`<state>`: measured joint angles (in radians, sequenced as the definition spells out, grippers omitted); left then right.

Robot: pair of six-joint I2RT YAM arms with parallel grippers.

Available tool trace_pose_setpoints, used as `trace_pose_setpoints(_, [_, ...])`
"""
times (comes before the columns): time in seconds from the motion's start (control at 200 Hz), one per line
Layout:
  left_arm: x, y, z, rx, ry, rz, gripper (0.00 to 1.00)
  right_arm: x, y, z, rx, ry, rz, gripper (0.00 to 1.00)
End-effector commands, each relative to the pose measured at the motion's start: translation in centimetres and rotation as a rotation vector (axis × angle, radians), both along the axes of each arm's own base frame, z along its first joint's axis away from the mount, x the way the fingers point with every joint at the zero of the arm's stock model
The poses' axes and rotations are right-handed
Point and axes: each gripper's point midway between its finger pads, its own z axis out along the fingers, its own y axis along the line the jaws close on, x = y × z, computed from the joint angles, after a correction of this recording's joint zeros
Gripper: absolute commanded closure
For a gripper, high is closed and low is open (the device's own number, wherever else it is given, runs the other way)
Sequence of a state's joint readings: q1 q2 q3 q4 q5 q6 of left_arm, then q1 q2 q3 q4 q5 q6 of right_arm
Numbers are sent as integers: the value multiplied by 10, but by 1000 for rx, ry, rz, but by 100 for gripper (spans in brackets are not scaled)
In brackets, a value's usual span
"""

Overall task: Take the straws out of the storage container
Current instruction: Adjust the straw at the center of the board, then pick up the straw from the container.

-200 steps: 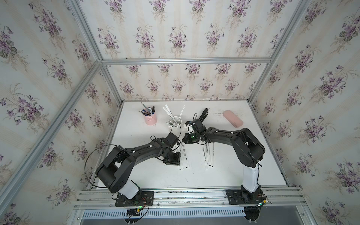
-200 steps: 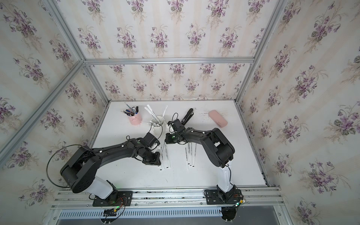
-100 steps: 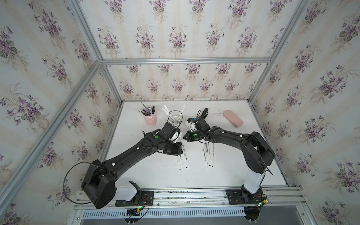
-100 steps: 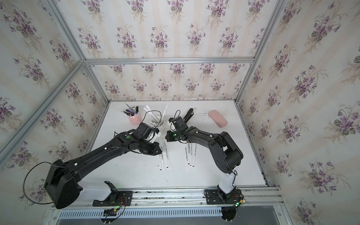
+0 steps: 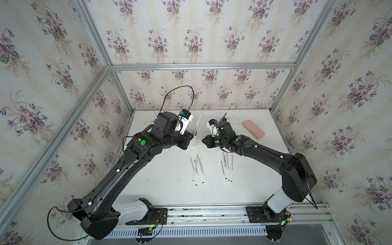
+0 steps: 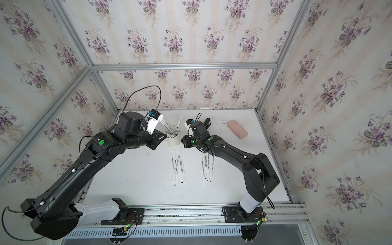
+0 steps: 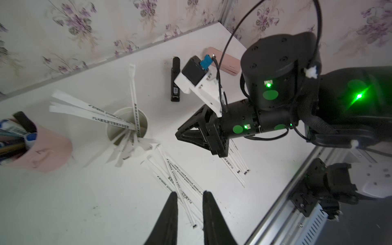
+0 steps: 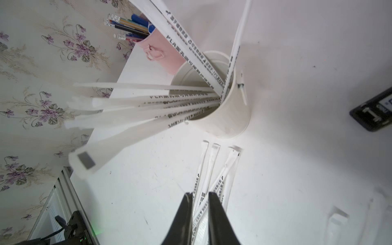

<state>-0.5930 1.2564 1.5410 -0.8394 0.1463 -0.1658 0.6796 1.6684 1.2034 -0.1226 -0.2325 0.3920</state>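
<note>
The storage container [image 6: 174, 139] is a white cup at the back middle of the table, also seen in the wrist views [image 7: 127, 110] [image 8: 231, 114]. Several paper-wrapped straws [image 8: 169, 104] [image 7: 95, 111] fan out of it. Two bunches of straws lie flat in front of it, a left bunch [image 5: 197, 167] and a right bunch [image 5: 227, 165]. My left gripper [image 7: 189, 193] hovers left of the cup, open and holding nothing. My right gripper [image 8: 200, 193] hangs right of the cup over the far ends of the flat straws. Its jaws stand slightly apart and grip nothing.
A pink cup of pens and pencils [image 8: 163, 55] [image 7: 48, 152] stands just left of the container. A black device [image 6: 206, 123] and a pink case [image 6: 237, 132] lie at the back right. Walls enclose the table on three sides.
My left gripper has risen from the flat straws and moved back toward the cup. Both grippers' jaws have parted; the right one was shut before.
</note>
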Motion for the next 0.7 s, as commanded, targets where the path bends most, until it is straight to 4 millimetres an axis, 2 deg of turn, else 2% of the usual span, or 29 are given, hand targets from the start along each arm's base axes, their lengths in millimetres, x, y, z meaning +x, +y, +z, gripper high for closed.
trace_pose_setpoints(0.0, [25, 19, 1, 96, -74, 47, 77, 27, 8, 12, 1, -99, -36, 77])
trace_pose_setpoints(0.13, [41, 33, -10, 88, -42, 83, 77, 54, 21, 9, -12, -140, -56, 74])
trace_pose_setpoints(0.32, [46, 43, -27, 76, -13, 105, 76, 86, 29, -2, -12, -126, -103, 74])
trace_pose_setpoints(0.55, [48, 49, -36, 58, 7, 111, 75, 105, 27, -12, 19, -80, -135, 73])
trace_pose_setpoints(0.694, [48, 50, -38, 51, 16, 113, 75, 108, 35, -12, 41, -70, -108, 73])
